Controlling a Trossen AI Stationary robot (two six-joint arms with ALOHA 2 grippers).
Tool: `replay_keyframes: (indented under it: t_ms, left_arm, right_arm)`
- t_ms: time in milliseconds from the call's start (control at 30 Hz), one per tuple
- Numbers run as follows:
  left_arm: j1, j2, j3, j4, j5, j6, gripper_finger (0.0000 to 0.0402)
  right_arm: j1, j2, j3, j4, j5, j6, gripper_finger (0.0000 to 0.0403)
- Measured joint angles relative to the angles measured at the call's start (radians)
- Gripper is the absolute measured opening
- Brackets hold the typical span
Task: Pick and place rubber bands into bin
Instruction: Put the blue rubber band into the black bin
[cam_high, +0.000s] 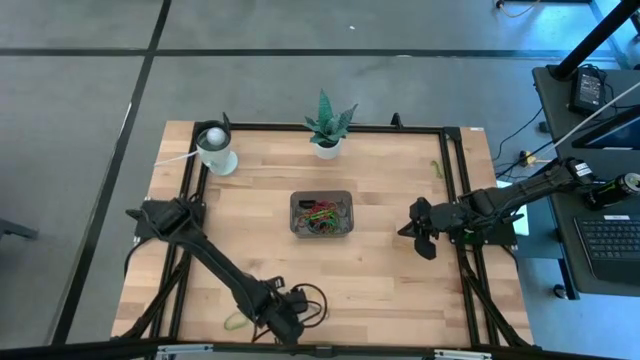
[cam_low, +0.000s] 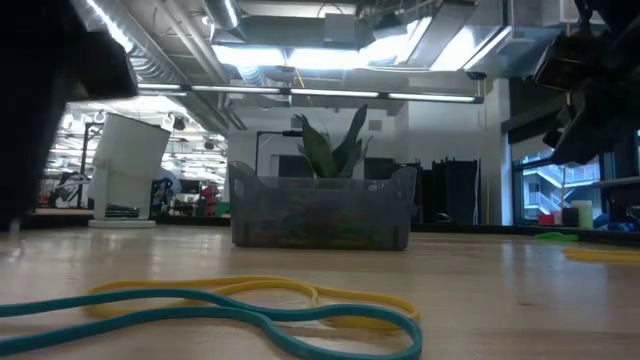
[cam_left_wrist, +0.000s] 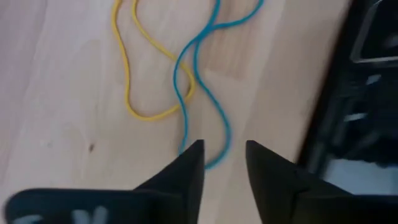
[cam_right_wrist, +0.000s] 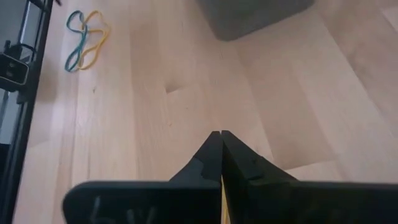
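Left gripper (cam_left_wrist: 224, 158) hovers, fingers parted, over a thin blue rubber band (cam_left_wrist: 199, 81).
Right gripper (cam_right_wrist: 221, 146) (shut on nothing) hangs beside the dark grey translucent bin (cam_high: 321, 214).

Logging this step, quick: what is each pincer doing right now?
Left pincer: open, over a blue rubber band on the table, holding nothing.
Right pincer: closed, holding nothing.

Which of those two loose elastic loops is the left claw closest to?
The blue rubber band: its end lies between the left gripper's open fingers, while the yellow rubber band lies farther ahead.
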Motion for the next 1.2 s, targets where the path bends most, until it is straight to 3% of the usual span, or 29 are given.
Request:
replay_keyframes:
  t_ms: [233,433,567,800,1033,1200]
  left_arm:
    - [-0.002,0.085,0.001,0.009,-0.018,0.045,0.0166]
    - [-0.003,0.119,0.005,0.008,-0.024,0.052,0.0178]
    - [-0.002,0.119,0.003,0.001,-0.021,0.110,0.0148]
    - [0.000,0.118,0.002,0.014,0.033,0.167,0.0015]
    - [-0.005,0.056,-0.009,0.003,0.036,0.172,0.0002]
    - [-0.007,-0.095,-0.001,-0.047,-0.014,0.197,0.0002]
  right_arm:
    - [0.000,0.000,0.000,-0.029,0.000,-0.011,0.0000]
    - [0.000,0.000,0.000,-0.031,0.000,-0.009,0.0000]
    - [0.000,0.000,0.000,-0.030,0.001,-0.009,0.0000]
    - [0.000,0.000,0.000,-0.031,0.001,-0.010,0.0000]
    - [0.000,0.000,0.000,-0.030,0.002,-0.011,0.0000]
    - [0.000,0.001,0.000,-0.031,0.018,-0.012,0.0000]
